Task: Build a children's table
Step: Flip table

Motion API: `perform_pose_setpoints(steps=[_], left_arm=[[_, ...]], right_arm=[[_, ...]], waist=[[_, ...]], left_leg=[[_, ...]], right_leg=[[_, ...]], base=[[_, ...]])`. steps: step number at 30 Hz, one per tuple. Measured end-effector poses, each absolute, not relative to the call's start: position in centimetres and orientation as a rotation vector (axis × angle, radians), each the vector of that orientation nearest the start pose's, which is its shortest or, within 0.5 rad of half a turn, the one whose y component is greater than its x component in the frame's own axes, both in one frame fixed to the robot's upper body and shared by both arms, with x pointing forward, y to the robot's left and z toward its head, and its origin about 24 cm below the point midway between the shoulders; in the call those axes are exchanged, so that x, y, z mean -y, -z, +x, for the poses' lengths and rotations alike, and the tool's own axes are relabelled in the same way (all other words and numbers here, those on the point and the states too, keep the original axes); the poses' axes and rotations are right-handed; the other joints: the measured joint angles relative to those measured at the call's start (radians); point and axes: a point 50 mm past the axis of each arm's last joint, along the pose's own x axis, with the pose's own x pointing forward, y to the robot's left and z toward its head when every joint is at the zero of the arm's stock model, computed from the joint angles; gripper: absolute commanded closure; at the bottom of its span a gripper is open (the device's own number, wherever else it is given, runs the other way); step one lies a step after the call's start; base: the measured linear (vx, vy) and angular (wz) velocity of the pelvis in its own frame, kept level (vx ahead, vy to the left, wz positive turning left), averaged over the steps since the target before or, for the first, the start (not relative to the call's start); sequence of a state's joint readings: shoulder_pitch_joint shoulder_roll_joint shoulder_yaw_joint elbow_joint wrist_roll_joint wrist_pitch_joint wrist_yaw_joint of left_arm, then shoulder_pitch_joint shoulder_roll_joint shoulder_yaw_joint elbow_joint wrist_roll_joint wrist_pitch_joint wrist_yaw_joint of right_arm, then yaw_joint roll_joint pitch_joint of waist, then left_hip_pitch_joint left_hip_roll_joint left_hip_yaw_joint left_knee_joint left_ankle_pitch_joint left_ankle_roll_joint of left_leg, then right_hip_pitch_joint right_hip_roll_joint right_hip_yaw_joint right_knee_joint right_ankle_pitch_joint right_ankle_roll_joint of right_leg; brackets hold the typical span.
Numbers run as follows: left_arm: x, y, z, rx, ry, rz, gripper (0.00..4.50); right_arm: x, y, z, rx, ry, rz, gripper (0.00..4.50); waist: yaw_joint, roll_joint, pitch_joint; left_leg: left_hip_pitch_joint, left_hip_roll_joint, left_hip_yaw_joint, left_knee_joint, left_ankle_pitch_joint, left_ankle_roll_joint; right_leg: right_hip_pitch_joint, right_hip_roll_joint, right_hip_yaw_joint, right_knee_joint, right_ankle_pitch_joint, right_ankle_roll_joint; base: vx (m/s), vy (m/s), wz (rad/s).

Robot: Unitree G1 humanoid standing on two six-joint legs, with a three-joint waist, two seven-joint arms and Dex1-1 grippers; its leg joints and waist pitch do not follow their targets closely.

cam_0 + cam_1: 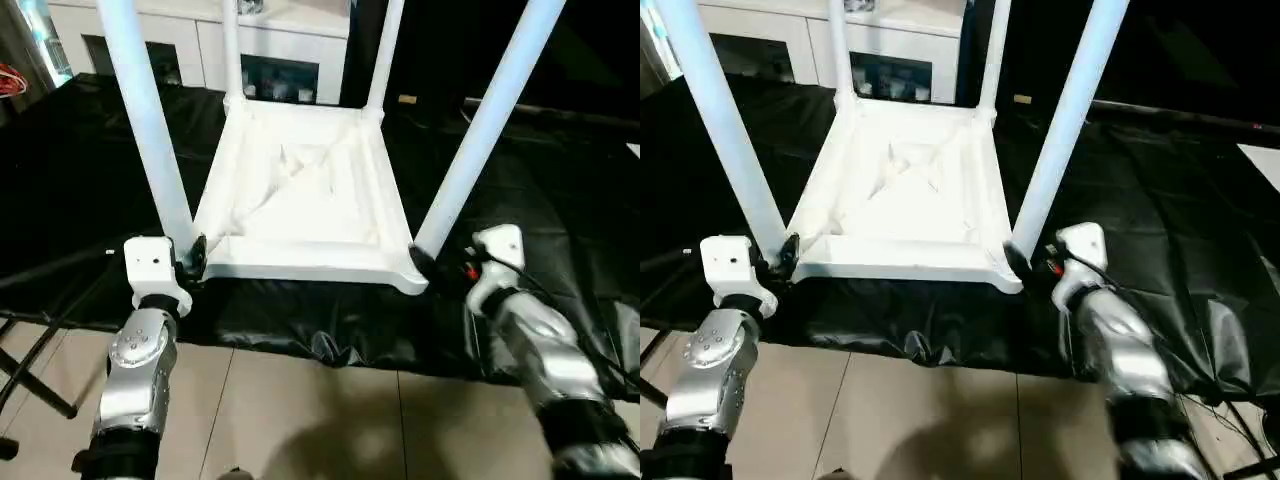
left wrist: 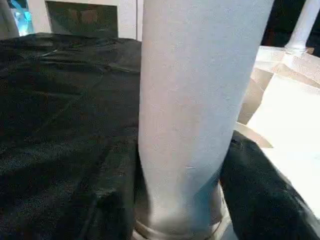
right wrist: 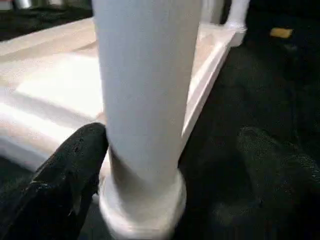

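Left gripper (image 1: 193,258): positioned at the base of the near-left leg (image 1: 147,120), with black fingers (image 2: 260,195) spread to either side of the tube. The left wrist view shows the tube standing between them, one finger close against it. A firm clamp on the leg cannot be confirmed.

Tabletop (image 1: 300,200): white plastic, square, lying upside down on the black sheet (image 1: 90,170) that covers the work surface. The underside faces up. All four legs stand upright in the corner sockets.

Far-left leg (image 1: 231,50) and far-right leg (image 1: 384,55): seated at the two far corners, near the white cabinet (image 1: 200,40) behind the work surface.

Near-right leg (image 1: 490,120): seated in the near-right corner socket (image 3: 142,205), leaning slightly outward toward the top in the head views.

Right gripper (image 1: 432,268): positioned at the base of the near-right leg. Fingers are parted. One finger (image 3: 70,170) touches the tube just above the socket collar; the other sits apart from it on the opposite side. The leg is straddled, not gripped.

Tiled floor (image 1: 300,410): visible below the near edge of the black sheet, between the two silver forearms.
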State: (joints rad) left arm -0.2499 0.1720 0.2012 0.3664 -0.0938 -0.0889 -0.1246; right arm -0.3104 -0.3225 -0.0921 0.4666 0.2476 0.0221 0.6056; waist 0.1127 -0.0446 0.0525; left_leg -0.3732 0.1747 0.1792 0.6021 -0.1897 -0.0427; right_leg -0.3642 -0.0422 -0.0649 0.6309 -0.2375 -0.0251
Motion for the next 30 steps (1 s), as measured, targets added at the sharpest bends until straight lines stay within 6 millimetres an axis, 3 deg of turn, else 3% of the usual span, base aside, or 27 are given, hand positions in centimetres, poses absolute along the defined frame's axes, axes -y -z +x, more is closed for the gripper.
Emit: perform_pose_setpoints(steps=[7,12,20,27,30], left_arm=[[-21.6,-4.1,29.6,-0.008,-0.056,0.017,2.37],[-21.5,-4.1,29.6,-0.019,-0.055,-0.014,2.38],[-19.7,-4.4,29.5,-0.042,-0.044,-0.146,2.38],[-16.5,-4.8,29.2,-0.042,-0.015,-0.407,2.38],[-16.3,-4.9,29.2,-0.048,-0.006,-0.423,2.38]], right_arm=[[22.6,-4.1,27.6,-0.196,-0.615,-0.004,0.0],[21.2,-5.3,25.5,-0.228,-0.86,0.067,0.0],[16.8,-6.3,26.3,-0.175,-0.916,0.16,0.0],[14.2,-5.4,27.2,-0.23,-0.855,0.185,0.0],[14.0,-5.1,27.7,-0.244,-0.796,0.206,0.0]], waist=[[0.0,0.004,0.002],[0.0,0.008,0.002],[0.004,0.011,0.003],[0.01,0.008,0.003],[0.008,0.004,0.003]], left_leg=[[0.0,0.0,0.0,0.0,0.0,0.0],[0.0,0.0,0.0,0.0,0.001,0.001],[-0.001,0.0,0.0,0.0,0.001,0.001],[-0.01,0.0,0.0,0.0,0.003,0.005],[-0.011,0.0,0.0,0.0,0.003,0.004]], right_leg=[[0.0,0.0,0.0,0.0,0.0,0.0],[0.0,0.0,0.0,-0.001,0.0,0.001],[-0.001,-0.001,-0.001,-0.001,0.001,0.001],[-0.008,-0.002,-0.002,-0.001,0.0,0.001],[-0.009,-0.001,-0.003,0.0,0.0,0.001]], base=[[0.0,0.0,0.0],[0.0,0.0,0.0],[0.0,0.0,0.0],[0.0,0.0,0.0],[0.0,0.0,0.0]])
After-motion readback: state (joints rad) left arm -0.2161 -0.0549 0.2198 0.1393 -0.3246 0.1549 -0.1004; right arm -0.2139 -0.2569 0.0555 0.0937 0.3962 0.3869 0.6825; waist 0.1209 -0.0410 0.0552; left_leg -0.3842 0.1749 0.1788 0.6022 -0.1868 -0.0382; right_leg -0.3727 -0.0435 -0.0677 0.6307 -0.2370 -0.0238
